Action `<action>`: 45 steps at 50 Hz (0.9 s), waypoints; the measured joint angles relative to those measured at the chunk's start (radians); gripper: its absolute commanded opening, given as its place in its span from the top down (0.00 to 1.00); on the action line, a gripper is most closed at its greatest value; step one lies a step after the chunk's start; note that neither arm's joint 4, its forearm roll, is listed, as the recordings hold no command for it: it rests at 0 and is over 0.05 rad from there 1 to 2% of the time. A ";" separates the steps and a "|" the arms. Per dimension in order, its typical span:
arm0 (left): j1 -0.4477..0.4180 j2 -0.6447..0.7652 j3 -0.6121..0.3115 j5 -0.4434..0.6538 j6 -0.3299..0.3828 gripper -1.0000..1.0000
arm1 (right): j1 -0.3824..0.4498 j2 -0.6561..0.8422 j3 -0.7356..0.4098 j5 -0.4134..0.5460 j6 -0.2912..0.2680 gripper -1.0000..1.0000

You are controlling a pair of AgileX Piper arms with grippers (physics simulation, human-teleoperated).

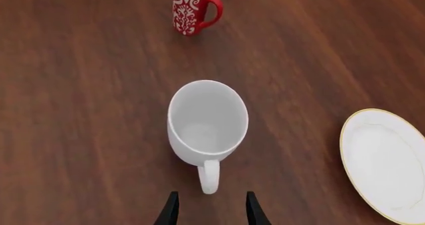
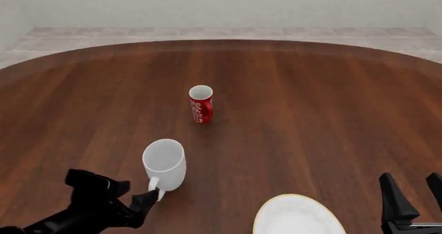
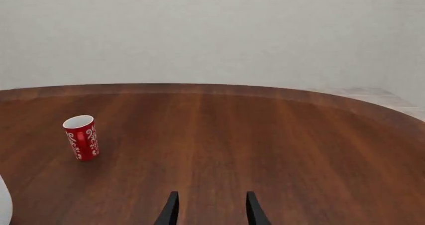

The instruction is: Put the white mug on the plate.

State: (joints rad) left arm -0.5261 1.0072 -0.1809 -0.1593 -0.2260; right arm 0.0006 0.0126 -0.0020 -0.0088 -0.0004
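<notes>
White mug (image 1: 207,123) upright, handle (image 1: 208,176) pointing at my left gripper (image 1: 209,209): spread, empty, nearer; right gripper (image 3: 209,209) likewise spread.

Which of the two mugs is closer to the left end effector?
The plain white mug, handle toward the left end effector; the smaller red patterned mug stands farther back.
</notes>
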 measured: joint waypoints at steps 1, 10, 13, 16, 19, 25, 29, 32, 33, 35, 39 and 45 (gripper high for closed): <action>-0.001 0.007 0.001 -0.006 -0.001 0.00 | 0.000 0.000 0.000 0.000 0.000 0.00; -0.006 0.074 0.007 -0.069 -0.008 0.00 | 0.000 0.000 0.000 0.000 0.000 0.00; -0.006 0.095 0.008 -0.089 -0.009 0.00 | 0.000 0.000 0.000 0.000 0.000 0.00; -0.006 0.116 0.008 -0.107 -0.010 0.00 | 0.000 0.000 0.000 0.000 0.000 0.00; -0.006 0.136 0.007 -0.123 -0.010 0.00 | 0.000 0.000 0.000 0.000 0.000 0.00; -0.003 0.165 0.007 -0.151 -0.005 0.00 | 0.000 0.000 0.000 0.000 0.000 0.00; 0.000 0.181 0.005 -0.164 -0.003 0.00 | 0.000 0.000 0.000 0.000 0.000 0.00; 0.001 0.196 0.003 -0.175 -0.001 0.00 | 0.000 0.000 0.000 0.000 0.000 0.00; 0.001 0.200 0.003 -0.179 -0.001 0.00 | 0.000 0.000 0.000 0.000 0.000 0.00; 0.002 0.210 0.003 -0.188 0.000 0.00 | 0.000 0.000 0.000 0.000 0.000 0.00; 0.005 0.231 0.002 -0.205 0.002 0.00 | 0.000 0.000 0.000 0.000 0.000 0.00; 0.005 0.263 -0.002 -0.229 0.001 0.00 | 0.000 0.000 0.000 0.000 0.000 0.00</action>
State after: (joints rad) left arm -0.5207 1.2698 -0.1825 -0.3883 -0.2245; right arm 0.0006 0.0126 -0.0020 -0.0088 -0.0004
